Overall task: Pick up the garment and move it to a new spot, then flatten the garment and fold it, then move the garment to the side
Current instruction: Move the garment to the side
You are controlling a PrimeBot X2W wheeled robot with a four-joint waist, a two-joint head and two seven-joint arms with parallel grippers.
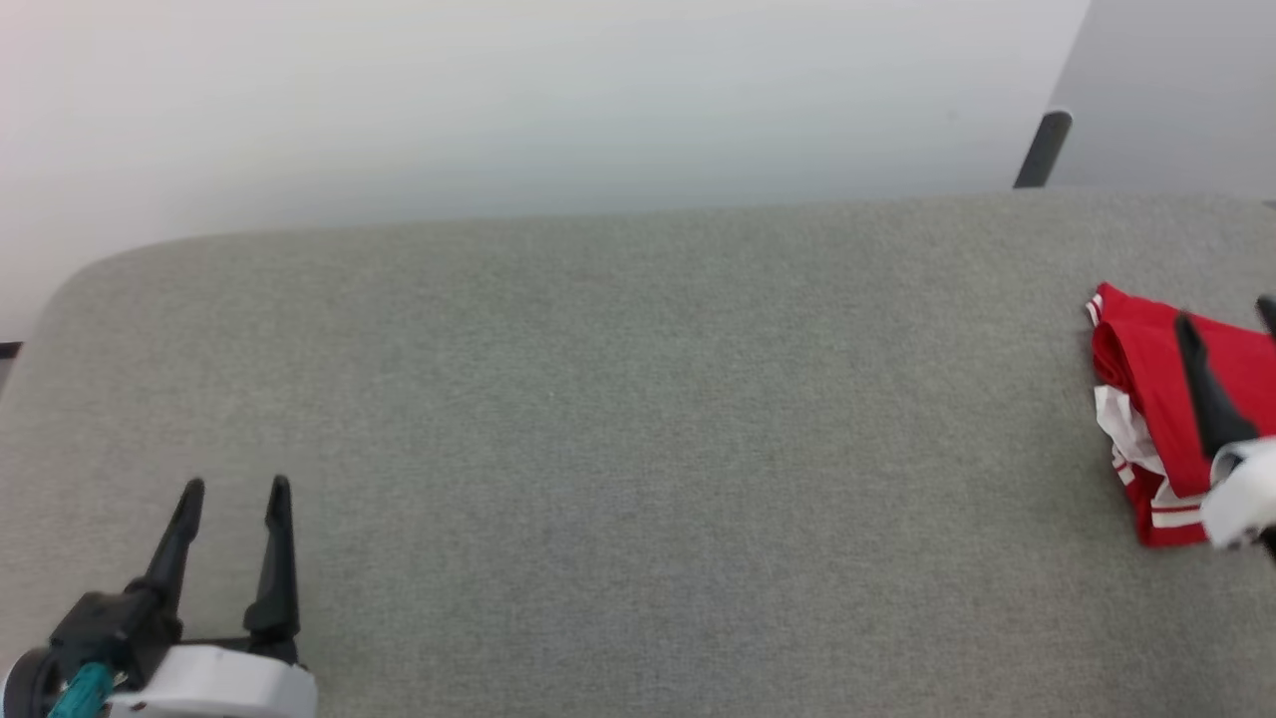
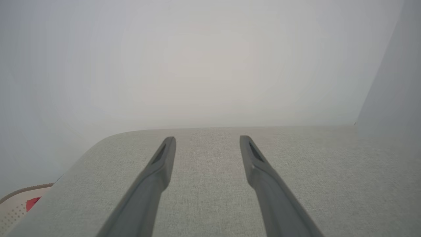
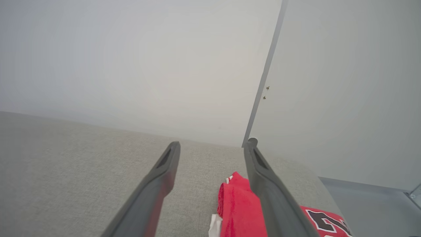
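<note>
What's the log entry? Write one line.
garment: red jersey with white striped trim, folded at right end of grey fabric surface | right gripper: open, over it, no grip | left gripper: open, empty

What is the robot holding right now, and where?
Nothing. Both pairs of jaws stand open; the right pair is over the red garment, not closed on it.

garment (image 1: 1141,364) on table (image 1: 638,419), far right

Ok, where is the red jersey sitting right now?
In the head view the garment lies folded at the far right of the grey padded surface, with the open right gripper poised over it.
</note>
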